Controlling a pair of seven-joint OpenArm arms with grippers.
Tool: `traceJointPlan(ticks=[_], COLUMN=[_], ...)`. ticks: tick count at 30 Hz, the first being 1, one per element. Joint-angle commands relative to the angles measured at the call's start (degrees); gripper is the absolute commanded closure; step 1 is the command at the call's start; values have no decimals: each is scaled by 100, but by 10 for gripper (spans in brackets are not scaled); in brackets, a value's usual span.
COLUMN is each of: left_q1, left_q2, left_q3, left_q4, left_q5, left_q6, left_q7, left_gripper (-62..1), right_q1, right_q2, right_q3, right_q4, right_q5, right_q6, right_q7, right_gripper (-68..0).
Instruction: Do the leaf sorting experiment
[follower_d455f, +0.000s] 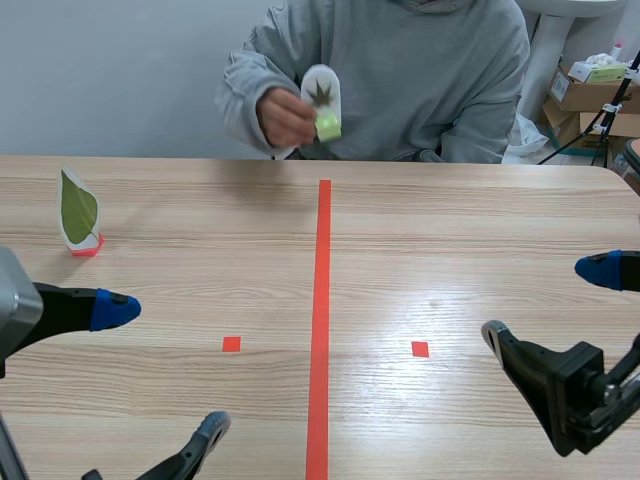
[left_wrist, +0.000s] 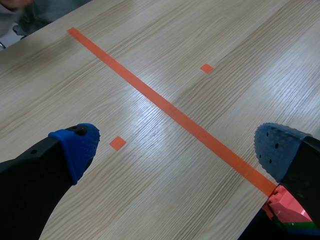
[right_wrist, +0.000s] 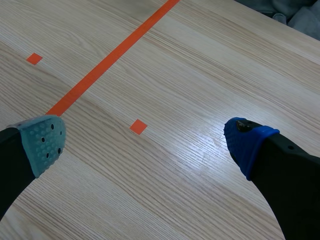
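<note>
Scene view only: a person (follower_d455f: 400, 60) sits at 12 o'clock across the counter (follower_d455f: 470, 230). The person's hand (follower_d455f: 285, 117) holds a white leaf card (follower_d455f: 321, 92) w/ a dark star-shaped leaf and a green base, above the counter's far edge. A second leaf card (follower_d455f: 79, 208), w/ a green pointed leaf and a red base, stands upright on the counter at 10 o'clock, well apart from both arms.

Wrist views show neither card, mostly wood and the tape line (left_wrist: 165, 105).

Left hand (left_wrist: 177, 145): fingers apart, over bare wood at approx. 8 o'clock. Right hand (right_wrist: 146, 141): fingers apart, over bare wood at approx. 4 o'clock.

Left wrist view: a red-and-green part (left_wrist: 287, 210) sits beside one finger. It is cut off, ID unclear.

Cardboard boxes (follower_d455f: 590, 92) sit off-counter at 2 o'clock, contents not legible.
</note>
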Motion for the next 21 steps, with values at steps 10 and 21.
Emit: traceJointPlan(ticks=[10,21], left_q1=[-4,-4], left_q2=[404,424], left_q3=[-83,-83], left_q4=[339,337], left_q5=[-752,-732], left_q6=[2,2], left_q7=[175,175], left_gripper=[-623,-623], right_q1=[79,79], right_q2=[2,2], right_q3=[68,68], right_q4=[83,83], right_q5=[24,24], right_q6=[2,2], right_q7=[90,83], right_gripper=[-667,-667])
